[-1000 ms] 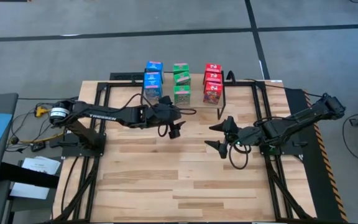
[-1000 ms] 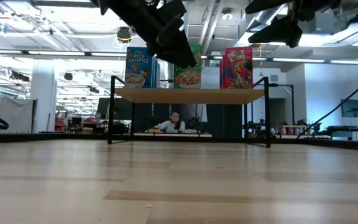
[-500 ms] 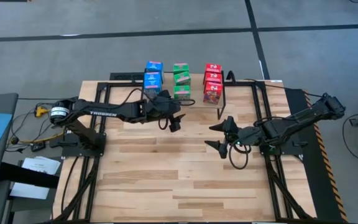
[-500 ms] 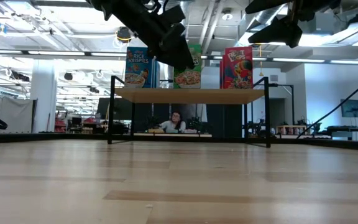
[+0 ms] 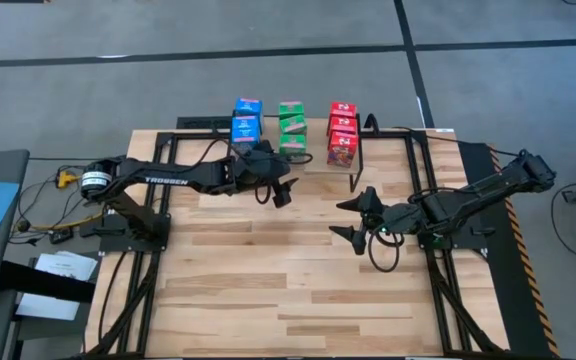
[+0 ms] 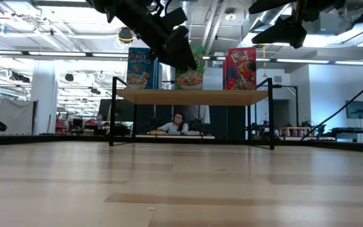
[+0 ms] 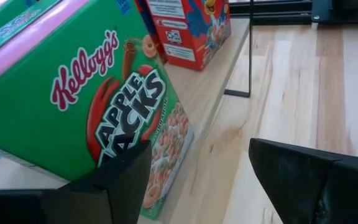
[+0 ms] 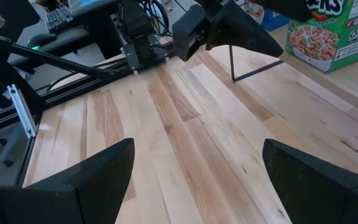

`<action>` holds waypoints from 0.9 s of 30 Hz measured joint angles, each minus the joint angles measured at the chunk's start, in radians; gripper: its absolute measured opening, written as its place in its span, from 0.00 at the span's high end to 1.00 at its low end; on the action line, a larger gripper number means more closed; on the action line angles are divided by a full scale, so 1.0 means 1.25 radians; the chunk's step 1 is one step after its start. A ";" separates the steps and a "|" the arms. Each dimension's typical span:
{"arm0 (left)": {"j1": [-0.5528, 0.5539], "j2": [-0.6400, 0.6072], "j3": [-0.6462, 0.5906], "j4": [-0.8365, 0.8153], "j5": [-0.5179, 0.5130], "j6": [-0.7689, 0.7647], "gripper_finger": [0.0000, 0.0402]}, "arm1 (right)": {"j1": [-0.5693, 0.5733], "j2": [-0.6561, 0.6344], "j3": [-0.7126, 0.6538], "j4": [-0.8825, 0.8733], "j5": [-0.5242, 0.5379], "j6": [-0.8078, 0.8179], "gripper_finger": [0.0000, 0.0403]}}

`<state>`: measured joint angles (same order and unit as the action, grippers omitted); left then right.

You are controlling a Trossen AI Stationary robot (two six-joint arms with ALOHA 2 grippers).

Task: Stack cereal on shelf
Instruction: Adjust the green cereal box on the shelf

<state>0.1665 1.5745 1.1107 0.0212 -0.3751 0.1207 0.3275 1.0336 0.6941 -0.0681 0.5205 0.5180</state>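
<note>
The left hand [image 5: 280,190] hangs at the front edge of the shelf [image 6: 194,96], its fingers parted about halfway in front of the front green box [image 7: 104,118]. From the wrist view one finger [image 7: 110,186] appears to lie against the box's face while the other [image 7: 309,174] stands clear over the counter [image 5: 268,270]; the box is not gripped.

The cereal stands on the shelf in three rows: blue boxes [image 5: 246,118], green boxes [image 5: 290,120] and red boxes [image 5: 341,130].

The risk, as judged from here, is a knock. The green box sits near the shelf's front edge, and a sideways drag of the left hand could tip it onto the counter or push it into the red boxes beside it. A pull straight back with a finger touching could also slide it off the edge.

The right hand [image 5: 360,222] waits wide open and empty above the counter, well apart from the shelf.
</note>
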 joint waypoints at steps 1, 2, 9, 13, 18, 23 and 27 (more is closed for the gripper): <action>0.002 0.000 0.000 0.000 0.000 0.000 0.35 | 0.000 0.000 0.000 0.000 0.000 0.004 0.06; 0.004 0.000 0.000 0.000 0.000 0.000 0.35 | 0.000 0.000 0.000 0.000 0.000 0.006 0.06; 0.008 0.000 0.000 -0.001 0.015 -0.009 0.35 | 0.000 0.000 0.000 0.000 0.000 0.006 0.06; -0.003 0.000 0.000 -0.001 0.039 -0.020 0.35 | 0.000 0.000 0.000 0.000 0.000 0.006 0.06; -0.020 0.000 0.000 -0.001 0.039 -0.022 0.35 | 0.000 0.000 0.000 0.000 0.000 0.006 0.06; -0.040 0.000 0.000 0.004 0.037 -0.031 0.35 | 0.000 0.000 0.000 0.000 0.000 0.005 0.06; -0.055 0.000 0.000 0.042 0.021 -0.031 0.35 | 0.000 0.000 0.000 0.000 0.000 0.004 0.06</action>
<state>0.0973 1.5749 1.1110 0.0737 -0.3493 0.0814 0.3275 1.0336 0.6945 -0.0681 0.5204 0.5232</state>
